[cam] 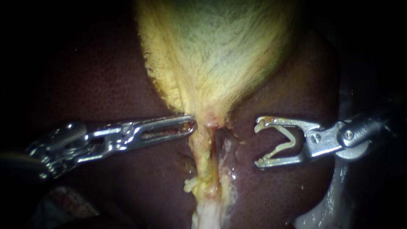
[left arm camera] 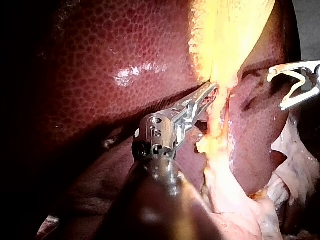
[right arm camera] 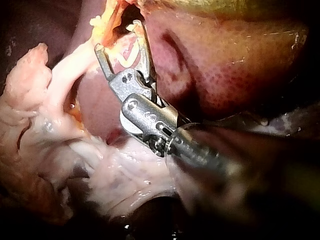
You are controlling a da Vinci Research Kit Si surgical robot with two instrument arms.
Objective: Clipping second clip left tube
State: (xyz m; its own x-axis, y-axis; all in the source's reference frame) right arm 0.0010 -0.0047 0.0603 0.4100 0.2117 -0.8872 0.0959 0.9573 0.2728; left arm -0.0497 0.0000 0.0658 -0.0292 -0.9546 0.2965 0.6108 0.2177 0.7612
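Right instrument [right arm camera: 118,37] holds a pale clip [right arm camera: 128,57] just beside yellow tissue [right arm camera: 107,21]

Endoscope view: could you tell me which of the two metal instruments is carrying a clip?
The right slender metal instrument, entering from the right: its pincer holds a pale V-shaped clip. The left instrument carries none.

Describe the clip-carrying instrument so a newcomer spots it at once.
Find the yellow-green gallbladder tapering down over the dark red liver. Beside its narrow lower end, the right instrument comes in from the right. Its jaws stand wide, holding a pale V-shaped clip; the left instrument carries none.
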